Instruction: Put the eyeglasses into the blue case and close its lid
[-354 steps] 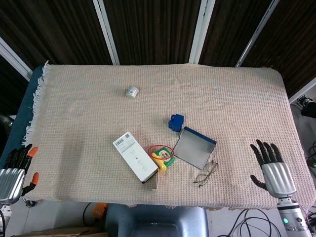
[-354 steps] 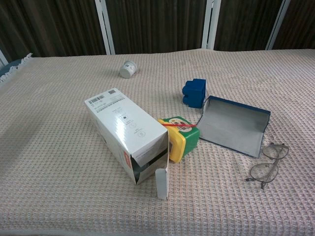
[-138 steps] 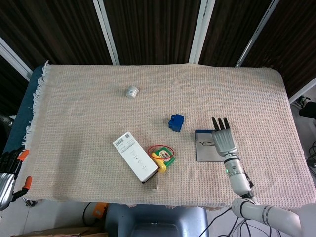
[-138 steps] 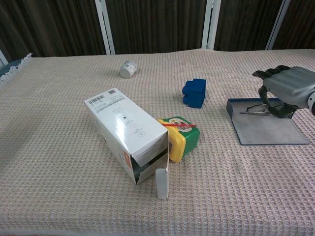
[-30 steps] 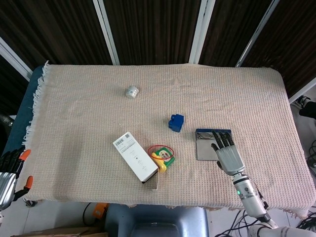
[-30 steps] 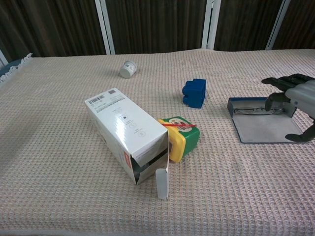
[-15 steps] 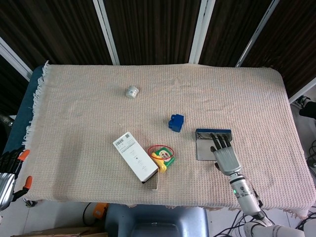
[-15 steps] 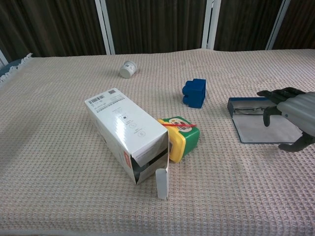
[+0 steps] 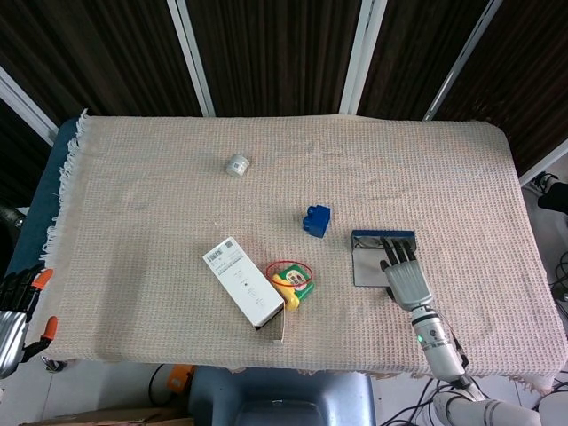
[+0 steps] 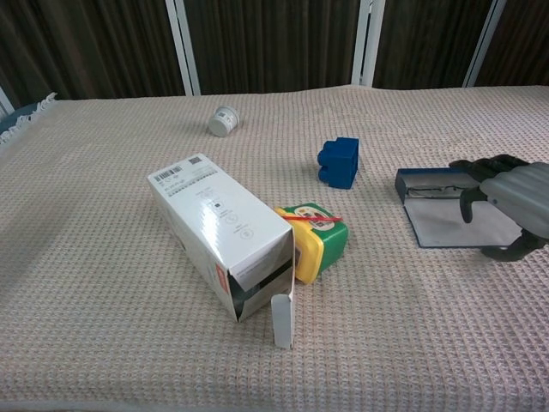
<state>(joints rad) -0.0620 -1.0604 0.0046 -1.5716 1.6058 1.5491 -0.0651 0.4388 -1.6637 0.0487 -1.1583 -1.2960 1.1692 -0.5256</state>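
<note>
Woven cloth [image 9: 160,195] lies bare around the right hand [image 9: 406,280], fingers spread over the open blue case [image 10: 433,219].

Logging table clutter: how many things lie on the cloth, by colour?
Blue: 2, the case and the block.
White: 2, the carton and the small jar.
Green and yellow: 1, the toy box.
Clear: 1, the eyeglasses.
Total: 6.

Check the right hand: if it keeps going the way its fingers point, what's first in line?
Probably the blue case's far tray holding the eyeglasses; the right hand points across the open lid toward it, though height is unclear.
</note>
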